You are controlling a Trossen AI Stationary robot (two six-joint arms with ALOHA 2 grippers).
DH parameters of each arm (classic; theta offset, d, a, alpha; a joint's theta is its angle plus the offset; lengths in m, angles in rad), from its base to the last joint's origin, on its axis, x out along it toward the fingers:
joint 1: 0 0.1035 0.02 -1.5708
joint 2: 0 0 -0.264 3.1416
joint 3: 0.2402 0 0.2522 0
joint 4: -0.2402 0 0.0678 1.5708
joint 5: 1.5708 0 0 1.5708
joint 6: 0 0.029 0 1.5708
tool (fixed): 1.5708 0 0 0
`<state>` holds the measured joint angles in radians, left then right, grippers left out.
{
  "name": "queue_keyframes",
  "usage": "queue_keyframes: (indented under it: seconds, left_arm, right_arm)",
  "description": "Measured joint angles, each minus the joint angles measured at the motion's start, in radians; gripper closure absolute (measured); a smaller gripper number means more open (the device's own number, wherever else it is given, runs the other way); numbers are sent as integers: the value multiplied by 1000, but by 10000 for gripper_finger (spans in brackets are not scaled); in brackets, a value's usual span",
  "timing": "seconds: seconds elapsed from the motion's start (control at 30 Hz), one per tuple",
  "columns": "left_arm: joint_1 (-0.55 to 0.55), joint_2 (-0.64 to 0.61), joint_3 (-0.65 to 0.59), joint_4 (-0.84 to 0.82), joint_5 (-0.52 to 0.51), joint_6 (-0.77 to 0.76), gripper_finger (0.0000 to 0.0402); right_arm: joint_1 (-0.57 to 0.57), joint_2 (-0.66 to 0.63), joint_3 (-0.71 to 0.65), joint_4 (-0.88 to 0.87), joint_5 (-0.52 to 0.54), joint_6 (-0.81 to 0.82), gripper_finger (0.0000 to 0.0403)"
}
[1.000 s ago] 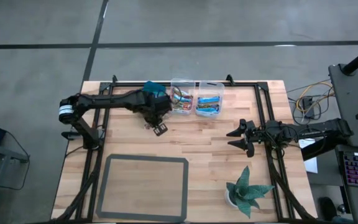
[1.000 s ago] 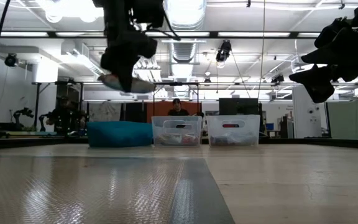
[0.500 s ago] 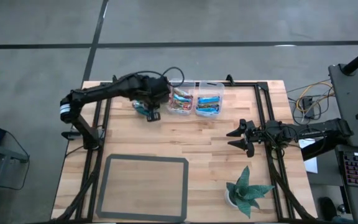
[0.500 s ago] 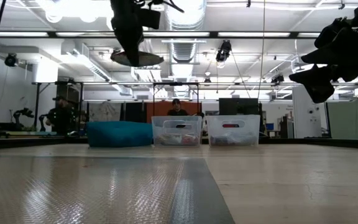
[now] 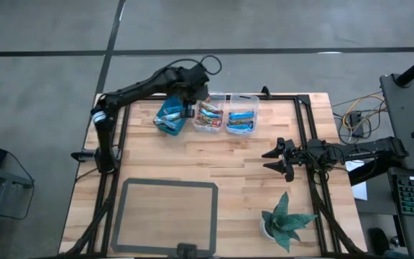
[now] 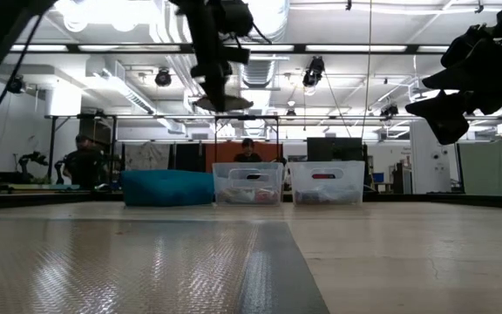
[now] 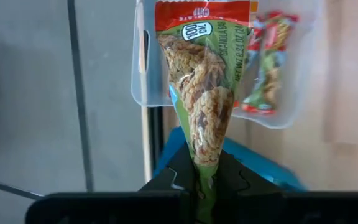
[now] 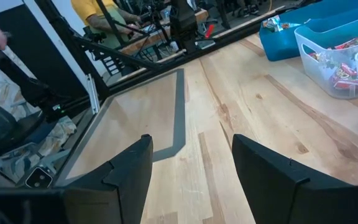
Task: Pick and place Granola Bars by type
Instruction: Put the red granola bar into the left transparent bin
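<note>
My left gripper (image 5: 189, 109) hangs high above the far side of the table, over the gap between the teal bin (image 5: 168, 119) and the middle clear bin (image 5: 209, 115). It is shut on a granola bar (image 7: 204, 93) in a green wrapper with a red end, which the low view also shows (image 6: 222, 103). Reddish and green bars lie in the middle clear bin (image 7: 272, 68). Blue bars lie in the right clear bin (image 5: 241, 120). My right gripper (image 5: 272, 160) waits open above the table's right side, touching nothing. My left gripper pinches the granola bar between its two fingers by one narrow wrapper end (image 7: 202, 165), coming at it from above. The rest of the bar sticks out past the fingertips, its red end (image 7: 201, 15) farthest away. It is lifted clear, above the rims of the bins.
The three bins stand in a row at the far edge. A grey mat (image 5: 167, 216) lies on the near left part of the table. A potted plant (image 5: 286, 219) stands at the near right corner. People (image 6: 247, 150) are in the room beyond the table.
My left gripper, still shut on the bar, has travelled from over the table in front of the bins toward the far edge. It has risen and swung right, and is now above the rim between the teal bin and the middle clear bin.
</note>
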<state>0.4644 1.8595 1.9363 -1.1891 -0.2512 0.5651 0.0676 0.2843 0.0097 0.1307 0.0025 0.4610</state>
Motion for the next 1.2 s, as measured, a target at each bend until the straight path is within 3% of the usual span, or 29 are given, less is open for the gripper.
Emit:
queue_keyframes:
  seconds: [0.33, 0.67, 1.2]
  left_arm:
    - [87, 222, 144, 65, -2, 225, 399]
    - [118, 381, 257, 94, 38, 246, 399]
    - [118, 511, 265, 180, 82, 298, 399]
  right_arm:
    - [0, 0, 0, 0, 0, 0, 193]
    - [0, 0, 0, 0, 0, 0, 193]
    - [0, 0, 0, 0, 0, 0, 193]
